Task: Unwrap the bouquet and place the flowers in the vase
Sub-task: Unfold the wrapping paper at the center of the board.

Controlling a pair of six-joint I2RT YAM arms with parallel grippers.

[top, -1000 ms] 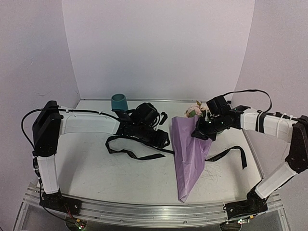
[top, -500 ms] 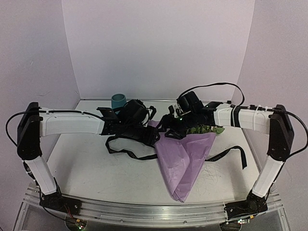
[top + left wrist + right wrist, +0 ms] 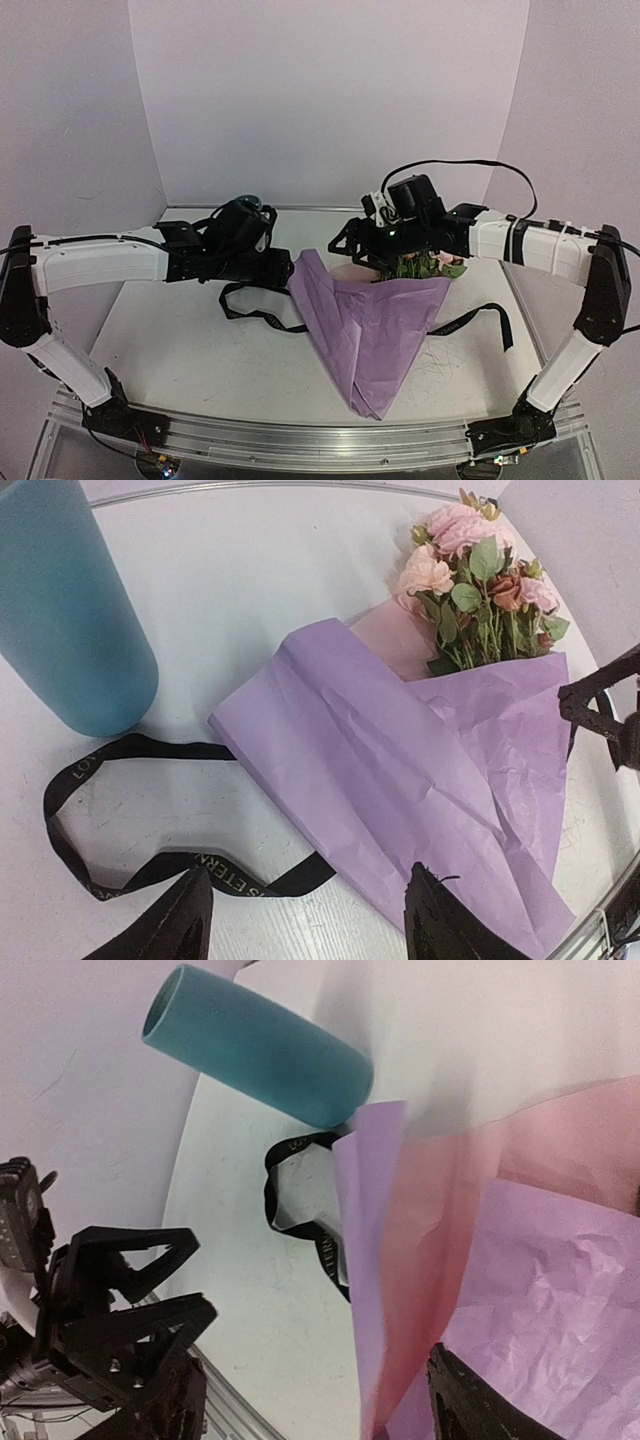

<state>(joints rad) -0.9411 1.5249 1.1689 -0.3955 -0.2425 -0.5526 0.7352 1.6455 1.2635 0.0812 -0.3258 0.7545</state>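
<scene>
The bouquet lies opened on the table, its lilac paper [image 3: 372, 322] spread into a wide cone with the left flap [image 3: 368, 1222] standing up. Pink and rust roses, the flowers [image 3: 478, 578] [image 3: 428, 266], rest at the paper's top over a pink inner sheet [image 3: 530, 1155]. The untied black ribbon [image 3: 120, 865] lies to the left. My left gripper [image 3: 280, 268] [image 3: 310, 925] is open above the ribbon and the paper's edge. My right gripper [image 3: 347, 240] [image 3: 320, 1410] is open astride the raised flap, not pinching it. The teal vase [image 3: 70, 610] [image 3: 262, 1052] stands behind the left gripper, mostly hidden from the top.
A second stretch of black ribbon [image 3: 478, 320] trails right of the paper. The left arm's gripper [image 3: 115, 1310] shows in the right wrist view, close to the flap. Walls enclose the table on three sides; the metal rail [image 3: 300, 440] runs along the near edge.
The right gripper swept left dragging the paper's flap open, then opened. The left arm drew back to the left. The paper now lies much wider.
</scene>
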